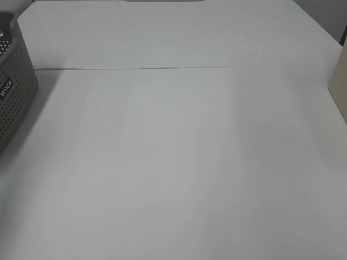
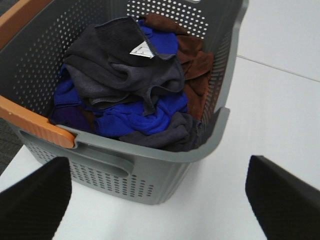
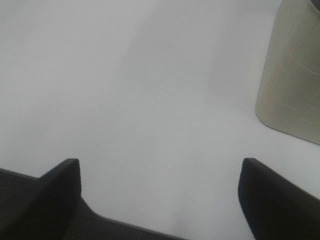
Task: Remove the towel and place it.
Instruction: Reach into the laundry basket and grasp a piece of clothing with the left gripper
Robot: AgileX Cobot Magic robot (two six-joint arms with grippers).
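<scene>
In the left wrist view the dark towel [image 2: 120,65] lies crumpled on top of a pile in the gray perforated basket [image 2: 150,170], with a small white tag on it. My left gripper [image 2: 160,200] is open and empty, a short way outside the basket's near wall. My right gripper [image 3: 160,200] is open and empty above the bare white table. In the exterior high view only the basket's side [image 1: 13,81] shows at the left edge. The towel and both grippers are out of that view.
Blue cloths [image 2: 130,117] and brown cloths [image 2: 192,55] lie under and beside the towel in the basket. The basket has orange handles [image 2: 35,122]. A beige container [image 3: 292,75] stands at the table's right edge [image 1: 340,86]. A seam crosses the white table [image 1: 179,68].
</scene>
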